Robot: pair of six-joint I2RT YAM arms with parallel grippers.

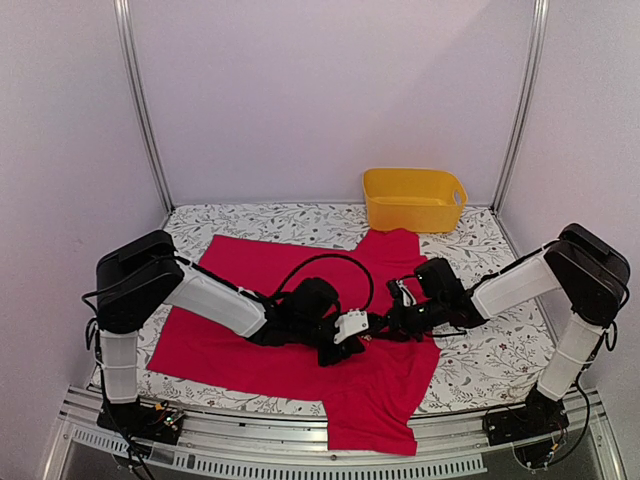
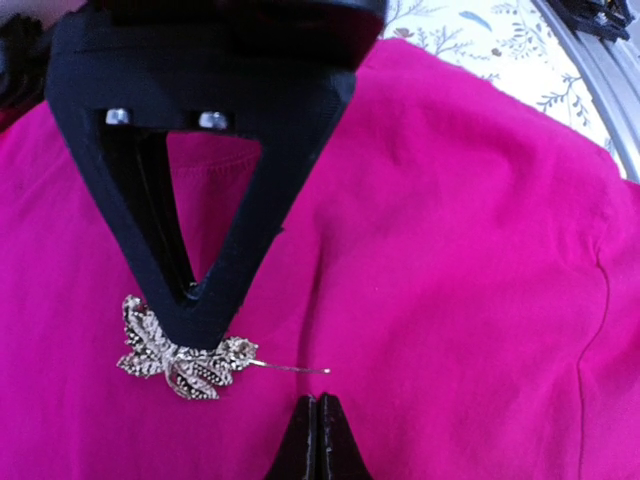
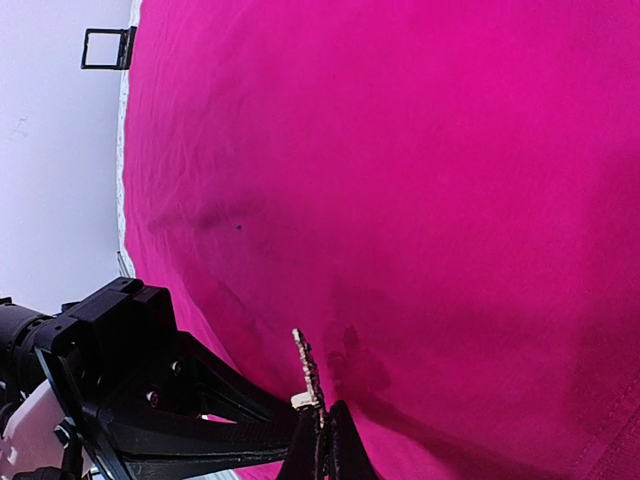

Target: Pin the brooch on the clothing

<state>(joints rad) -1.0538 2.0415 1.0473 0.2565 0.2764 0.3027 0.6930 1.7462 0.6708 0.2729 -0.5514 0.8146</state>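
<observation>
two arms meet over the middle of the clothing [image 1: 260,300], a bright red-pink t-shirt spread on the floral tablecloth [image 1: 480,350], with one part reaching past the near table edge. in the right wrist view we see the right gripper [image 3: 322,440] pinching the brooch [image 3: 308,365], which stands edge-on just above its fingertips. from the left wrist view the same brooch shows as a small silvery leaf-like cluster over the red fabric, tucked under the tip of the right pincer's black triangular finger. its thin pin [image 2: 290,370] sticks out bare toward the right of that view, lying close over the shirt. we cannot tell whether the brooch or the pin touches the fabric. the left gripper [image 2: 317,420] has its fingers pressed together, with nothing visible between them, and their tip sits just beside the free end of the pin. a yellow basket [image 1: 410,215] stands at the far right of the table, well apart from both pincers.
</observation>
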